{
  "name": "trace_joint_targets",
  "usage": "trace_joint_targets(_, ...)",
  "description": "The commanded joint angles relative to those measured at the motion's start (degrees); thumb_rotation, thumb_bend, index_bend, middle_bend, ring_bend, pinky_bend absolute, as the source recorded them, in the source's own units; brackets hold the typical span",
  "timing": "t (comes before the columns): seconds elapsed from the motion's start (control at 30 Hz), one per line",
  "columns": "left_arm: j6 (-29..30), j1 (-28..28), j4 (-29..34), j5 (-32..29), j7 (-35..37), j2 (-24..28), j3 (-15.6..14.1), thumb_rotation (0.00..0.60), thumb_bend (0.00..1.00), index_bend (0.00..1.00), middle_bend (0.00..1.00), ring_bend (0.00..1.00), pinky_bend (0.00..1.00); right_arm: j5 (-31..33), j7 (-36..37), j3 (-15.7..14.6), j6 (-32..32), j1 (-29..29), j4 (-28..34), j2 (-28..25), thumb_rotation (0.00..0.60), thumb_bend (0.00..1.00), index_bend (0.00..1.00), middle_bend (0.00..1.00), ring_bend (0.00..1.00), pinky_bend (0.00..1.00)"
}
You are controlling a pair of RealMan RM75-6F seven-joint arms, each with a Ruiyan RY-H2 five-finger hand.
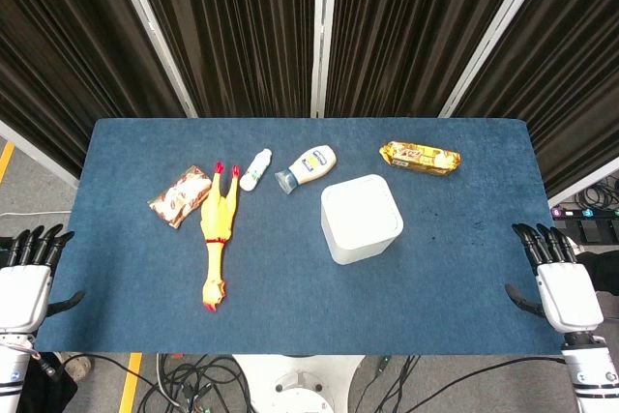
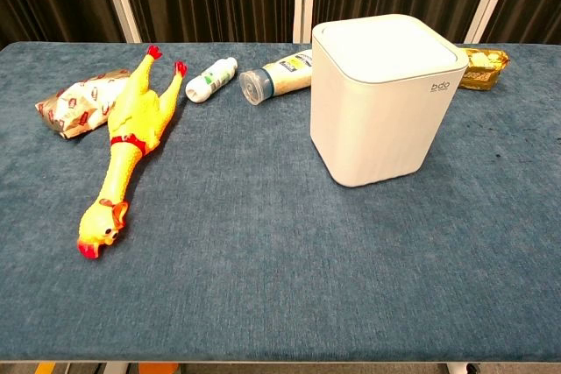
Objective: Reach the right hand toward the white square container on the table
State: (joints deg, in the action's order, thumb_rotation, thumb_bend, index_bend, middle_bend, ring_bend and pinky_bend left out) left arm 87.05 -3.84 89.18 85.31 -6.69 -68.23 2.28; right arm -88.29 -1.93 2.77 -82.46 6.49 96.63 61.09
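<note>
Our right hand [image 1: 559,282] hangs off the worktop's edge, fingers apart and holding nothing — well apart from the white square container [image 1: 361,218], which stands upright near the middle of the blue worktop [image 1: 464,268]. Our left hand [image 1: 27,273] is likewise released, far on the other side of the container. Just behind the container lies a capped bottle [image 1: 308,167], and behind it toward our right hand, a gold snack pack [image 1: 419,157]. We judge the risk is a fast sideways reach — it could shove or tip the light container into the bottle.
</note>
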Motion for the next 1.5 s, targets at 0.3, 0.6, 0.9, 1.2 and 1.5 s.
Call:
trace_joint_targets(0.3,0.12,0.19,1.43,0.06,-0.75,0.69,-0.08,0.6,0.0,0.15,0.08,0.0,0.0,-2.56,1.92,-0.79,0.83,1.03,-0.31,-0.07,0.6,0.15,0.0,0.1,0.0,0.0)
trace_joint_targets(0.6,0.48,0.23,1.84,0.68,-0.43,1.23,-0.08,0.6,0.0,0.15,0.08,0.0,0.0,-7.86,2.51,2.37,9.37,10.88,4.57,-3.93,0.6,0.15,0.08,0.14,0.0,0.0)
trace_joint_targets(0.9,0.03,0.26,1.3,0.51,0.33,1.41,-0.25,0.6,0.0,0.15,0.08,0.0,0.0,-3.2,0.39,6.56,26.11,24.39,5.29,0.81,0.6,0.15,0.24,0.21,0.0,0.0)
trace_joint_targets(1.2,-0.47,0.01,-0.21,-0.02,2.16,1.03,0.17,0.6,0.0,0.15,0.08,0.0,0.0,-0.76,-5.31,7.14,27.72,28.4,2.34,8.09,0.6,0.17,0.31,0.24,0.0,0.0)
trace_joint_targets(1.5,-0.11,0.31,-2.58,0.61,4.31,-0.03,-0.26,0.6,0.0,0.15,0.08,0.0,0.0,3.99,-9.98,5.19,30.92,29.62,3.15,9.59,0.6,0.18,0.36,0.3,0.0,0.0)
